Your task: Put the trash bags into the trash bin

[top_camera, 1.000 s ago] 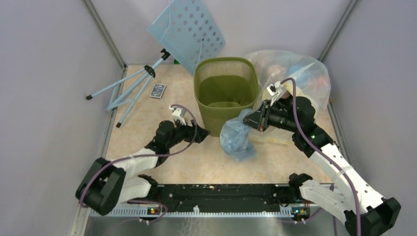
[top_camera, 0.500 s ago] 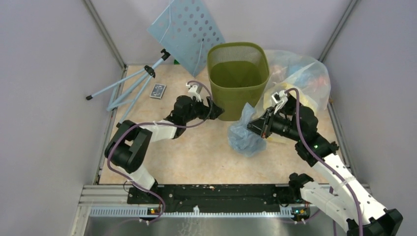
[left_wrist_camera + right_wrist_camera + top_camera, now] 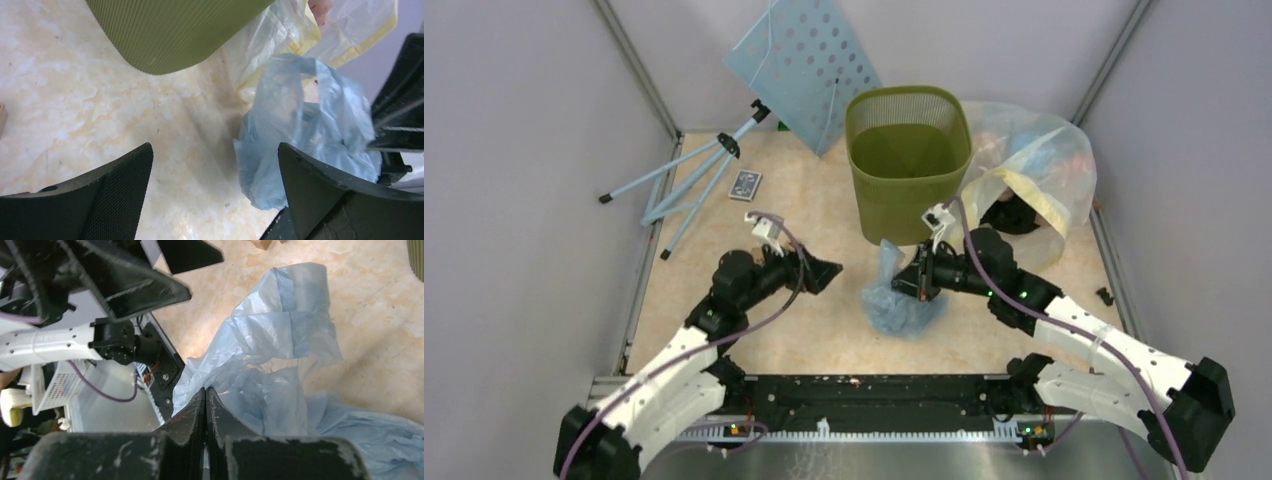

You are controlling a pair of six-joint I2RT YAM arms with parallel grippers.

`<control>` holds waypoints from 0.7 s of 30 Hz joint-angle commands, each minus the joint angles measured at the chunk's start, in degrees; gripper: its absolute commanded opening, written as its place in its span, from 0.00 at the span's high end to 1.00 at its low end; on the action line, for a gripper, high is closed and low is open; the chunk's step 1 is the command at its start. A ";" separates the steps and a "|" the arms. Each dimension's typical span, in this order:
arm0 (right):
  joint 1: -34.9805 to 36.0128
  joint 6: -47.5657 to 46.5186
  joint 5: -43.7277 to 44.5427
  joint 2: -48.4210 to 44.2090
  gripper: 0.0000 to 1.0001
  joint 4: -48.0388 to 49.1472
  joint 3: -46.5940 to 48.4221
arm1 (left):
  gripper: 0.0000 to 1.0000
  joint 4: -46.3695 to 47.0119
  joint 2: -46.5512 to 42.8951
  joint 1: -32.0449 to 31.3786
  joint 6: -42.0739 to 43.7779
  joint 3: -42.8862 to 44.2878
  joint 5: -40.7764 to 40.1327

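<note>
The pale blue-grey trash bag [image 3: 892,300] hangs crumpled from my right gripper just in front of the olive-green mesh trash bin [image 3: 907,160], which stands upright and open at the back centre. My right gripper [image 3: 911,283] is shut, pinching the bag's right side; in the right wrist view the closed fingertips [image 3: 205,391] grip a fold of the bag [image 3: 272,360]. My left gripper [image 3: 824,272] is open and empty, left of the bag. In the left wrist view [image 3: 215,170] the bag [image 3: 300,135] sits by the right finger, with the bin's wall [image 3: 170,30] above.
A big clear-yellowish bag [image 3: 1036,165] with colourful contents lies right of the bin. A light-blue perforated panel [image 3: 809,62] leans at the back. A pale blue tripod [image 3: 689,178] and a small dark card [image 3: 745,185] lie at the left.
My right gripper has moved left and down with the bag. My left arm has pulled back from the bin toward the near left. The bin stays where it was half a second ago.
</note>
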 commanded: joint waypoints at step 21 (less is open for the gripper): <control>5.42 -4.10 23.70 0.07 0.44 -5.08 -2.88 | 0.01 -15.24 -8.34 0.00 0.60 -1.80 4.10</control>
